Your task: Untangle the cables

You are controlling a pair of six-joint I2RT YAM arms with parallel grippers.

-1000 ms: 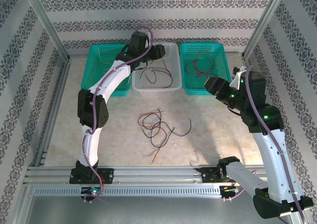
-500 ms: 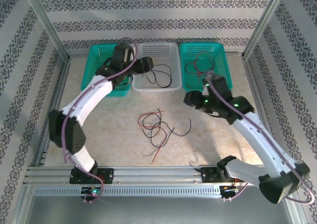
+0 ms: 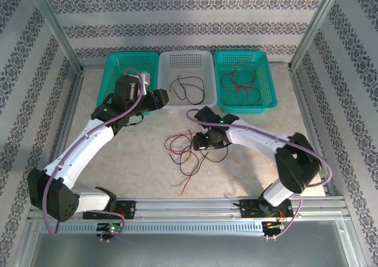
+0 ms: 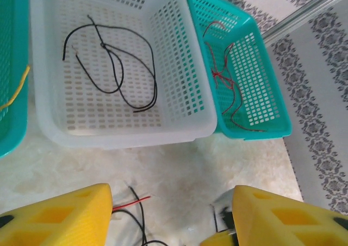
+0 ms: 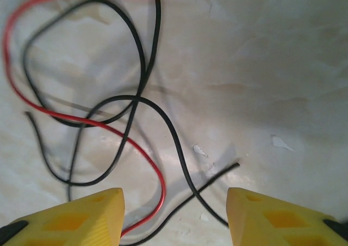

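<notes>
A loose tangle of red and black cables (image 3: 185, 152) lies on the table's middle. My right gripper (image 3: 198, 141) hovers at its right edge, open. In the right wrist view a red cable (image 5: 155, 172) and a crossing black cable (image 5: 179, 148) run on the table between its yellow fingertips (image 5: 76, 216), and nothing is gripped. My left gripper (image 3: 160, 98) hangs open and empty in front of the white basket (image 3: 204, 104); its yellow fingers (image 4: 62, 216) frame bare table, with a red cable end (image 4: 130, 202) near the left one.
Three baskets line the back: a teal one (image 3: 112, 72) with a yellow cable (image 4: 13, 93), the white one (image 4: 179, 28) with black cables (image 4: 117, 66), and a teal one (image 3: 269, 84) with red cables (image 4: 225, 82). A metal rail (image 3: 189, 205) borders the near edge.
My left gripper has drawn back from over the white basket to the table in front of it. My right arm has swung from the right teal basket over to the tangle.
</notes>
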